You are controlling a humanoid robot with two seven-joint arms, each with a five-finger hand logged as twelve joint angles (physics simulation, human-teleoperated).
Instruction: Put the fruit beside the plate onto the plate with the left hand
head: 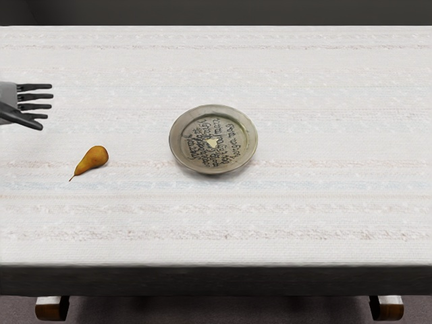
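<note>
An orange-brown pear (92, 160) lies on its side on the white table, its stem pointing toward the lower left. To its right, well apart from it, sits a round grey plate (185, 155) with dark script and a pale mark in its middle; nothing lies on it. My left hand (34, 106) comes in at the left edge, above and left of the pear, with its dark fingers (35, 97) stretched out straight toward the right and holding nothing. No right arm shows.
The pale striped tabletop (324, 202) stretches wide around both objects. Its front edge runs along the bottom of the view, with two wooden feet (51, 308) below it.
</note>
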